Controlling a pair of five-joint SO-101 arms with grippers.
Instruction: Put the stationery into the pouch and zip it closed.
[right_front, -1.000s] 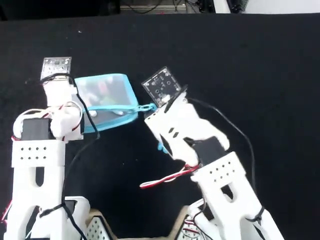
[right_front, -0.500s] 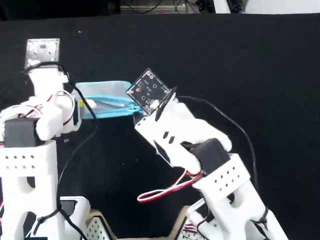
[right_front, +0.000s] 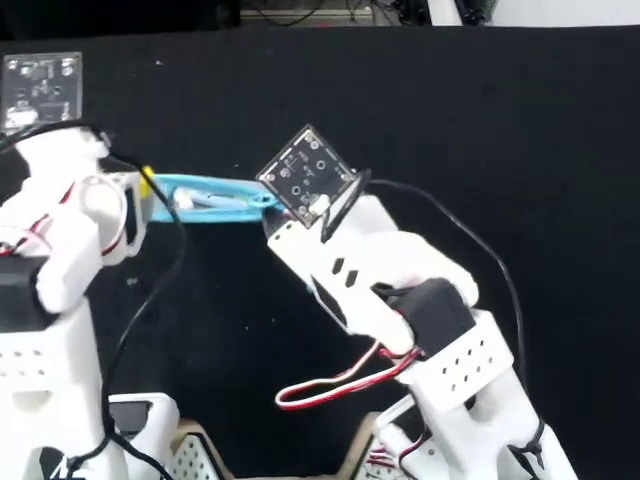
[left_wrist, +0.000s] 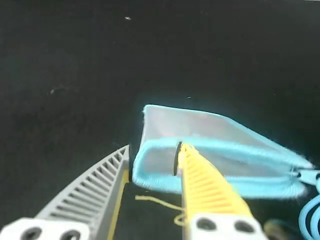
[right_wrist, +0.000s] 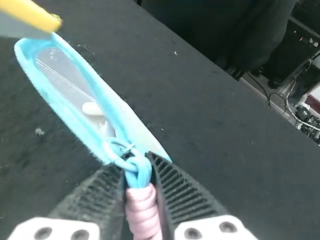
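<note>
The blue-edged clear pouch (right_front: 205, 193) hangs edge-on between both arms, above the black table. My left gripper (right_front: 148, 196) is part open at its left end; in the left wrist view the yellow finger (left_wrist: 200, 175) lies over the pouch (left_wrist: 220, 150) rim and the grey finger (left_wrist: 95, 197) sits beside it. My right gripper (right_wrist: 135, 165) is shut on the blue zipper-pull loop (right_wrist: 134, 169) at the pouch's (right_wrist: 75, 95) other end, also seen in the high view as right gripper (right_front: 275, 207). White stationery (right_wrist: 94, 108) shows through the clear side.
The black cloth table (right_front: 480, 120) stretches to the right and far side. Cables and equipment (right_wrist: 300, 95) lie beyond its far edge. A red-and-white wire (right_front: 330, 383) loops under the right arm.
The left arm has swung left and up, and the pouch has gone from lying flat to hanging edge-on, stretched between the two grippers. The right gripper followed slightly left.
</note>
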